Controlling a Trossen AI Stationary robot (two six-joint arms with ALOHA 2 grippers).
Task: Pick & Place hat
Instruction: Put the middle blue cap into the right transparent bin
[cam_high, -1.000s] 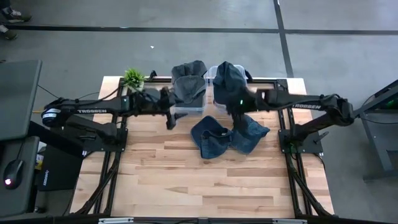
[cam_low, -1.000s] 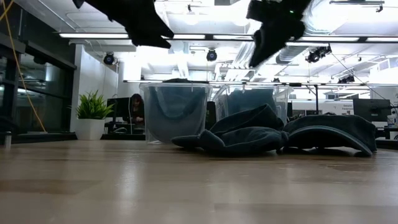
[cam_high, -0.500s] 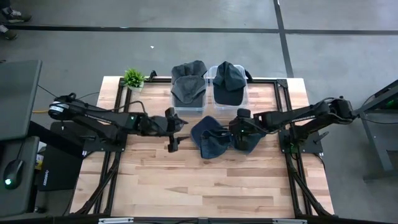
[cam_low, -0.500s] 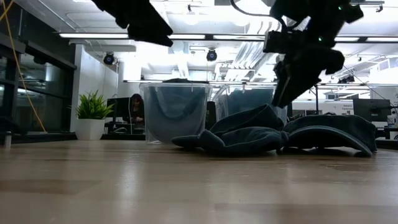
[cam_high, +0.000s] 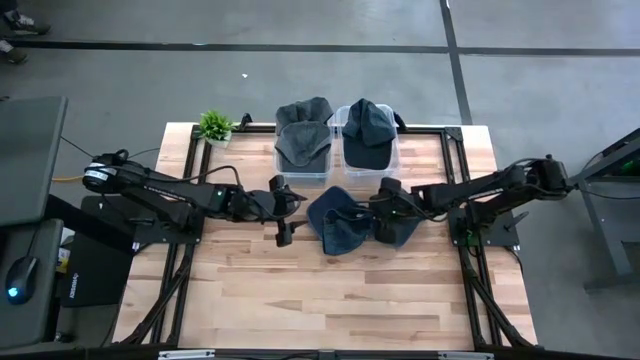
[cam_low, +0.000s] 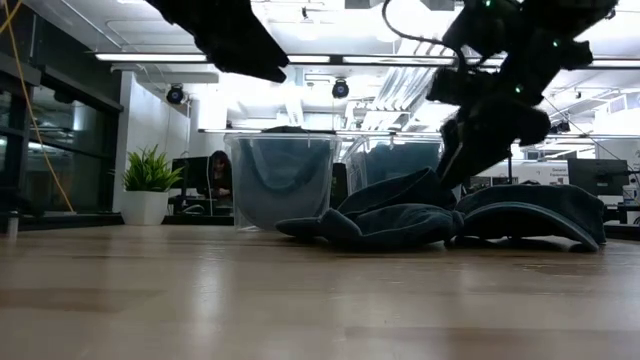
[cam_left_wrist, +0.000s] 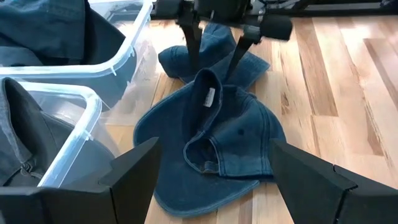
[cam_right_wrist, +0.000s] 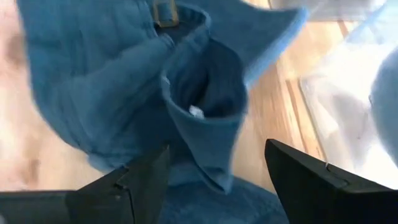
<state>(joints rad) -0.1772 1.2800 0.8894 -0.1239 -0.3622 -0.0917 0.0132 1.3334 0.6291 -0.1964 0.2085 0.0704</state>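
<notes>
R gripper (cam_high: 383, 213), fingers spread, sits low over the two blue denim caps (cam_high: 340, 220) on the table (cam_high: 300, 290); L gripper (cam_high: 283, 212), also spread, hovers beside them.

Two dark, slender jointed arms trailing black cables, claws with flat matte-black fingers (cam_left_wrist: 134, 174).

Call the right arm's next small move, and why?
Probably ease the right hand down a touch and shut it on the raised fold of the crumpled blue denim cap. Its fingers are open either side of that fold, and the cap lies on the wooden table, not yet gripped.
</notes>
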